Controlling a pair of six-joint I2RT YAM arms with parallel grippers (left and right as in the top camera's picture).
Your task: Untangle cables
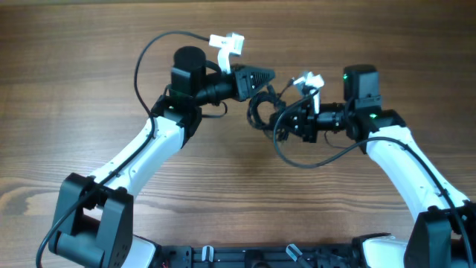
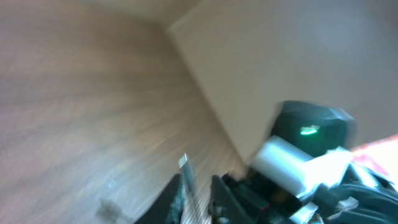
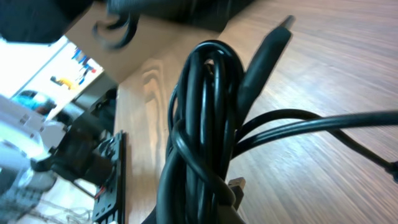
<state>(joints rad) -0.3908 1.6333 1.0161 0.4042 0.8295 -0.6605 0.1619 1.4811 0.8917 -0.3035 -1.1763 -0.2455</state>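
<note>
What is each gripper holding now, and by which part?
Right gripper appears to grip the knotted black cable bundle by its coils; left gripper: cannot tell.

Place: a robotics lab or test bench.
Bench: a wood-grain table.
Rig: two white-and-black robot arms, the left arm and the right arm, rise from the near edge by a black slotted rail.
Electronics: a green status light glows on the right arm.
Backdrop: a plain pale panel borders the table.
Surroundings: the right wrist view shows blurred pale equipment past the table edge, too blurred to name.
</note>
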